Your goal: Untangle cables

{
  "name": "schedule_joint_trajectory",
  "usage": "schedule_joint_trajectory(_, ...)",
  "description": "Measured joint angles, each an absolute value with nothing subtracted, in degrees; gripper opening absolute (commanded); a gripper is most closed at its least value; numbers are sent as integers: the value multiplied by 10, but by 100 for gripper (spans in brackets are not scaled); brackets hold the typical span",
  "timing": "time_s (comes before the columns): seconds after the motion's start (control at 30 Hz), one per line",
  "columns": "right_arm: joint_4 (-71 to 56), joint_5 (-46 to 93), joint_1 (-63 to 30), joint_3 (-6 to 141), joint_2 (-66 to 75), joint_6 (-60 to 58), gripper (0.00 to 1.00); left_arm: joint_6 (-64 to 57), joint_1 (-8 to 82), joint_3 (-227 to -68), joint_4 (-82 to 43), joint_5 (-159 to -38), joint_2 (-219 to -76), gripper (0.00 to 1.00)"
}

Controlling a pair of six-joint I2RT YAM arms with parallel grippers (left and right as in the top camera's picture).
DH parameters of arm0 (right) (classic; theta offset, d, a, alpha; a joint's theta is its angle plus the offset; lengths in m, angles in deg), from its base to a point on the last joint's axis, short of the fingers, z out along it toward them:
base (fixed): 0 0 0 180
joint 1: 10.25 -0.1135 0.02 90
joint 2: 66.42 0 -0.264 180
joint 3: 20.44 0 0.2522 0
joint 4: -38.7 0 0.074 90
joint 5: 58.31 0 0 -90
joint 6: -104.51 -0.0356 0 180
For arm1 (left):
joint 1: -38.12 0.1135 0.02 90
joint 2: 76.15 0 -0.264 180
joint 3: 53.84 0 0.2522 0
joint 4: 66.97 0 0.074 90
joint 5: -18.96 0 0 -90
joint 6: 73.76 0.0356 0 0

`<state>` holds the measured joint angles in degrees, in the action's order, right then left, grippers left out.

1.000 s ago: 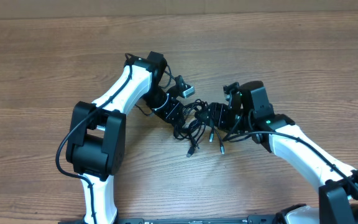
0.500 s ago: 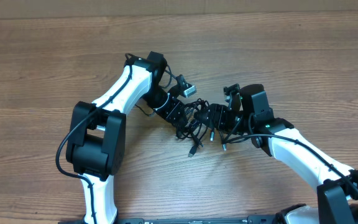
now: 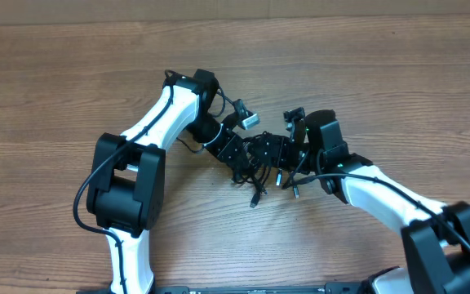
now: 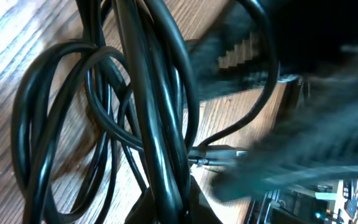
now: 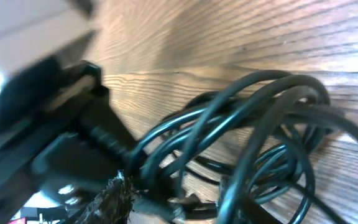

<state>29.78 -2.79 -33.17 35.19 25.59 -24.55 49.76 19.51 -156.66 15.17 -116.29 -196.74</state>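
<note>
Pinched shut with the left tool on strands of the cables. Held in a tangle above the table, directly between left tool and right tool, plug ends trailing just beyond. The right tool stands part open, blurred among loops.

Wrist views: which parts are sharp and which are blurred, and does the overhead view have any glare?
Left wrist view: the cables are sharp at left and centre, dark shapes at right are smeared, and the table glares at upper left. Right wrist view: the loops at right are fairly clear, the left side is blurred. Overhead view: even light, sharp, no strong glare.
</note>
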Motion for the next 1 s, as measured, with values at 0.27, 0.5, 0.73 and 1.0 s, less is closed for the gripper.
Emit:
schedule_joint_trajectory(0.27, 307, -29, -332, 352, 267, -248, 35, 510, 195, -1567, 153, -1164, -1967, 4)
schedule_joint_trajectory(0.5, 297, -54, -331, 352, 267, -220, 42, 511, 195, -1567, 157, -1165, -1967, 4)
schedule_joint_trajectory(0.73, 287, -73, -329, 352, 267, -206, 36, 512, 195, -1567, 157, -1158, -1967, 4)
schedule_joint_trajectory(1.0, 264, -82, -317, 352, 268, -200, 22, 512, 195, -1567, 155, -1159, -1967, 4)
